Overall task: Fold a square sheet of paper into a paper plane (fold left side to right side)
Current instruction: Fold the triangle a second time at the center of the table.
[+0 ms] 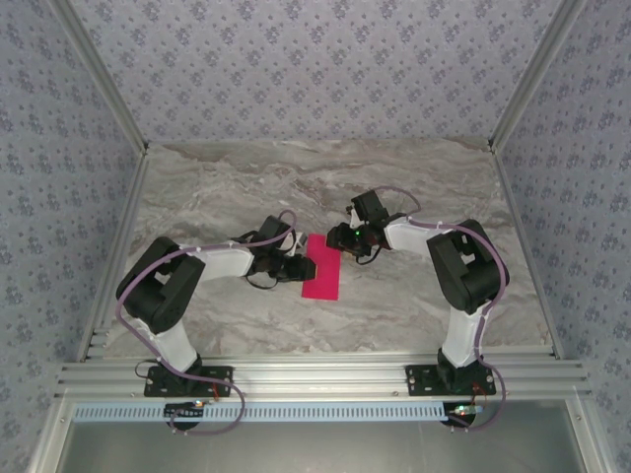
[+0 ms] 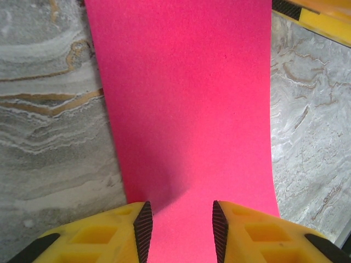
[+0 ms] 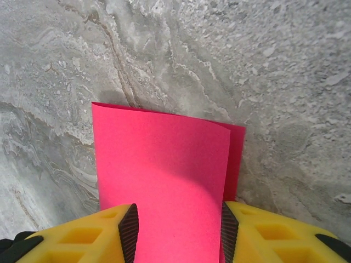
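Straddling the square sheet of paper [image 1: 321,274] on marble table [image 1: 394,187], both jaws gape.

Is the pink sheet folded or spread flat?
Folded in half: the sheet is a narrow rectangle from above, and the right wrist view shows a lower layer's edge peeking out.

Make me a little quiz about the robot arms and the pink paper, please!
1. True or false: the pink paper is crumpled into a ball.
2. The jaws of the left gripper stand: A) apart, with paper between them; B) shut tight on a pencil; C) around a cup.
3. By the right gripper, how many layers of paper show at the far edge?

Key: 1. False, it lies flat as a narrow folded strip. 2. A. 3. Two, the top one stopping a bit short of the bottom one.
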You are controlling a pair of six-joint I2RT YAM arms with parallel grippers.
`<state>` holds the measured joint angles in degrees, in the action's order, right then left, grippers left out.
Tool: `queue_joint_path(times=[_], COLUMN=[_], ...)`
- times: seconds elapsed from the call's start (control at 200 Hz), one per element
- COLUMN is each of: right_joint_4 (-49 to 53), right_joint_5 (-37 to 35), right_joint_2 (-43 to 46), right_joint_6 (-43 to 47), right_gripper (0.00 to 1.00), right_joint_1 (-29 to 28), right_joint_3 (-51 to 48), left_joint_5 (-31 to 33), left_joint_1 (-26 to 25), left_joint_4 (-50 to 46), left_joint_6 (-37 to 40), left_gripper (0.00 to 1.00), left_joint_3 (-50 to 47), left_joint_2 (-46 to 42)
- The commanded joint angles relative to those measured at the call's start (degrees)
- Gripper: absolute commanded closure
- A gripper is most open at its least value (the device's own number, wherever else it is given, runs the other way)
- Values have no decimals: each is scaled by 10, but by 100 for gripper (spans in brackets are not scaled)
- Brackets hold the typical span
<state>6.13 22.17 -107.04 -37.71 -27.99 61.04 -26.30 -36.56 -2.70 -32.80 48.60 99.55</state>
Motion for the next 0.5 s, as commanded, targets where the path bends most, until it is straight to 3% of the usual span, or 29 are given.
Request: queue_joint_path(times=[0.0, 0.31, 0.495], right_joint_4=[-3, 8, 27], right_joint_5=[15, 20, 24], right_joint_2=[-2, 2, 5], right_joint_6=[4, 5, 10], right_gripper=[55, 61, 77], right_joint_1=[3, 3, 3], right_joint_3=[8, 6, 16], left_joint_5=[12, 46, 67], left_joint_1=[-7, -7, -17], left_joint_4=[-20, -17, -12], left_joint_6=[17, 56, 97], left_gripper=[61, 51, 47], left_joint_3=[10, -22, -79], left_joint_2=[-18, -142, -244])
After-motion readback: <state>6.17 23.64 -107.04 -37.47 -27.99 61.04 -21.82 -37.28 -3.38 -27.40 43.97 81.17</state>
